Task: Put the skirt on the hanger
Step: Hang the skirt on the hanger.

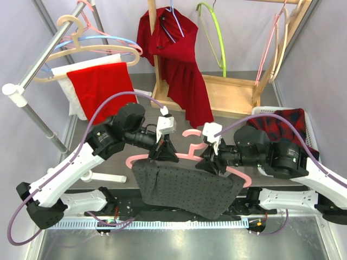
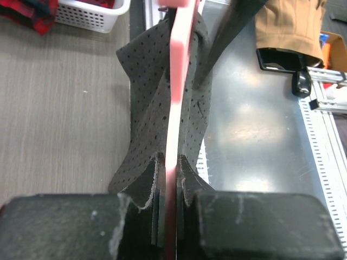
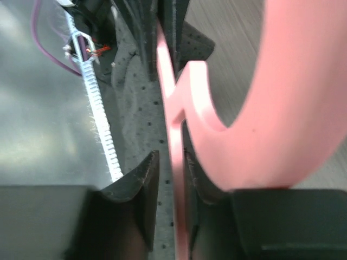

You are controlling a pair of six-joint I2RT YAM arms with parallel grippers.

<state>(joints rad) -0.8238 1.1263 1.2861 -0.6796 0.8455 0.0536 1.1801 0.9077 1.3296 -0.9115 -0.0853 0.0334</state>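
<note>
L gripper [image 1: 164, 153] is clamping and R gripper [image 1: 209, 161] is open around the pink hanger [image 1: 187, 156], long axis running 9-to-3 o'clock btwn them, w/ skirt [image 1: 184, 189] draping toward 6 o'clock.

Robotics lab bench [image 1: 173, 245] (plain grey walls [image 1: 322, 59]), wooden clothes rack [image 1: 233, 96], spare hangers [image 1: 92, 46], white laundry basket [image 1: 263, 111]

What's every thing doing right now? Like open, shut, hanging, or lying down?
pink hanger: held by left end effector.
skirt: draped over pink hanger, fabric on both sides.
left end effector: shut on pink hanger.
right end effector: open around pink hanger.
red dress: hanging on wooden rack.
plaid cloth: bunched in white basket.
</note>
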